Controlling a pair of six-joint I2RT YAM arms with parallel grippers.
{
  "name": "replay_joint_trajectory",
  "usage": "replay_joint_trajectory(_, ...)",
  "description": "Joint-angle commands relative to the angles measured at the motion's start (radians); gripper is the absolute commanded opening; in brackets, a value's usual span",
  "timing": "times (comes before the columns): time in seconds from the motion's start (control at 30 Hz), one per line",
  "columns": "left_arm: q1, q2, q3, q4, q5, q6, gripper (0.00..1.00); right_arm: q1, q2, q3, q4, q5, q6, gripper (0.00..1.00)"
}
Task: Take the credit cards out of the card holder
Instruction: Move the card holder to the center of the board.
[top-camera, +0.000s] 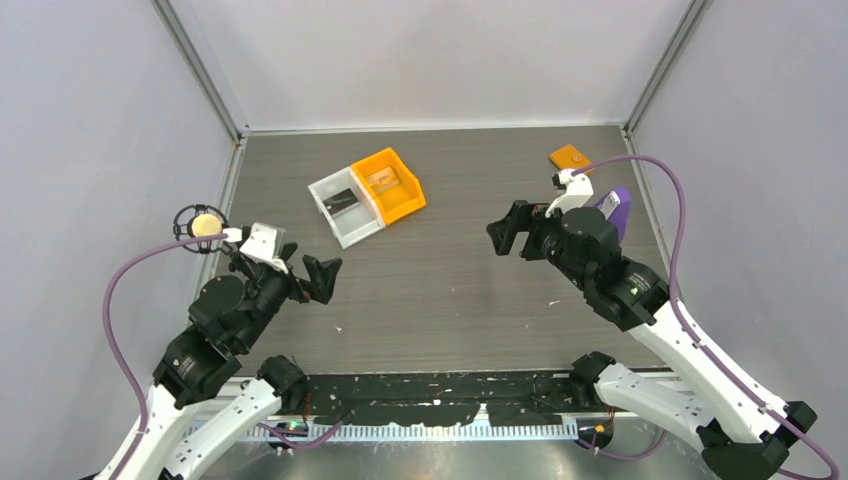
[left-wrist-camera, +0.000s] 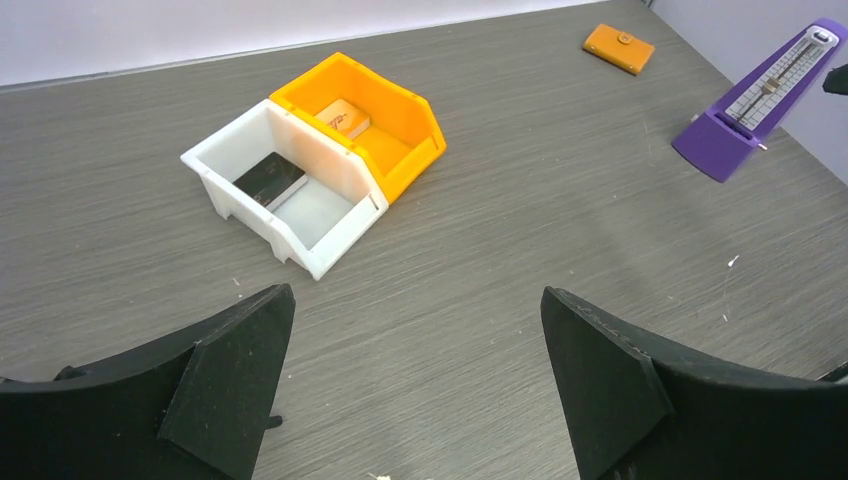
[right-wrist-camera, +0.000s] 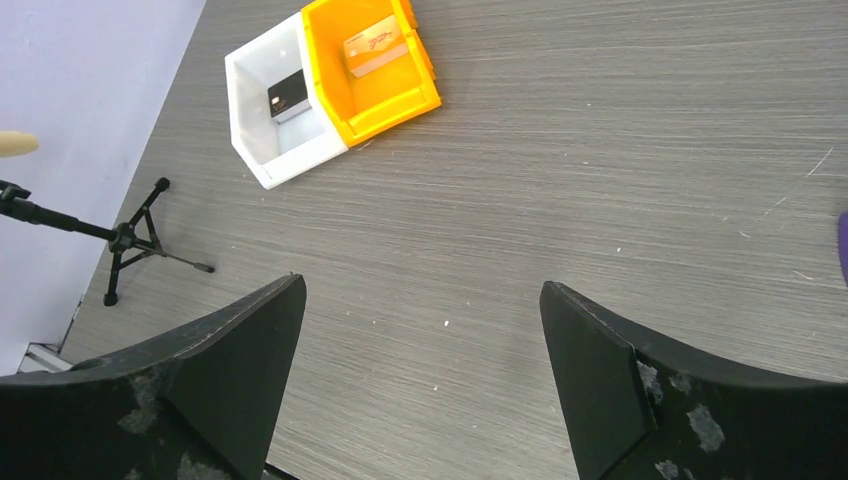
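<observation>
Two wide, empty grippers: your card holder (top-camera: 570, 157) lies far right, beyond the right gripper (top-camera: 508, 230), left gripper (top-camera: 318, 272) well apart.

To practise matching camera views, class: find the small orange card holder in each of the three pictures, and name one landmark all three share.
Top view: card holder at the upper right, just above the purple metronome.
Left wrist view: card holder at the top right, lying closed, left of the purple metronome.
Right wrist view: not in it.
Shared landmark: the orange bin.
</observation>
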Motion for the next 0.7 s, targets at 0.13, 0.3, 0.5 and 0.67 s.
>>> replay_joint_trajectory(0.13, -0.004, -0.026, -0.011, 0.016, 0.008, 0.046, 0.98, -0.001, 0.023, 0.009, 0.115, 0.024, -0.029, 0.96)
replay_joint_trajectory(0.3, -0.004, -0.083, -0.049, -0.024, 0.011, 0.074, 0.98, -0.001, 0.116, 0.04, 0.192, 0.188, -0.19, 0.98)
replay_joint_trajectory(0.5, -0.003, -0.174, -0.103, -0.005, 0.024, 0.05, 0.98, -0.01, 0.436, 0.237, 0.174, 0.543, -0.588, 0.98)
replay_joint_trajectory(0.67, -0.004, -0.208, -0.149, 0.031, 0.068, 0.041, 0.98, -0.129, 0.732, 0.354, 0.192, 0.607, -0.777, 1.0)
